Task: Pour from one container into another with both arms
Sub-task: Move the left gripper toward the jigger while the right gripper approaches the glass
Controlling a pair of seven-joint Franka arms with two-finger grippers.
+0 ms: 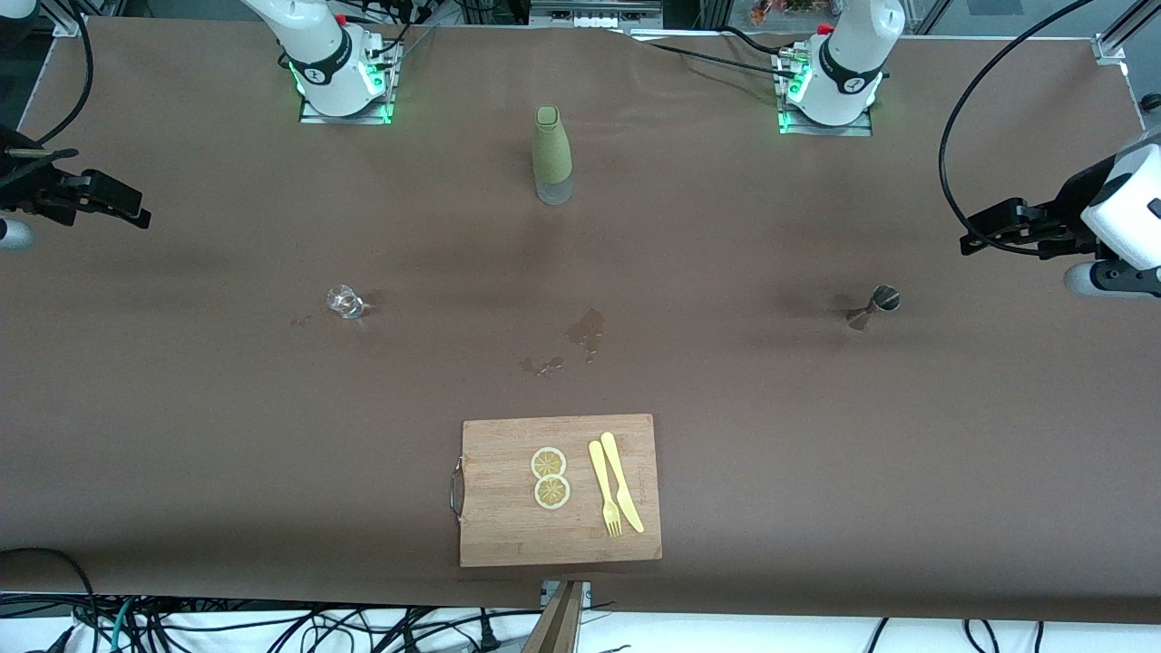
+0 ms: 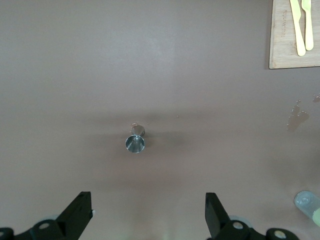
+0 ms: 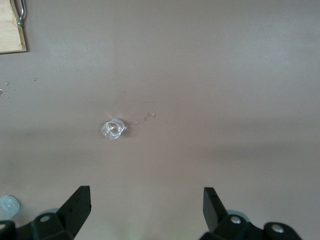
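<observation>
white left arm [image 1: 1120, 204] and white right arm [image 1: 313, 45] hang raised at the table's two ends, black fingers spread, holding nothing.

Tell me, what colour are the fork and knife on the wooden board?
Pale yellow fork and knife; front view.

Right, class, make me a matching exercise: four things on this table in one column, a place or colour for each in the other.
1. bottle
2. small glass
3. metal measuring cup
4. lemon slices

a. toward the left arm's end
b. on the cutting board
c. green, between the arm bases
d. toward the right arm's end

Pairs: 1-c, 2-d, 3-a, 4-b
</observation>
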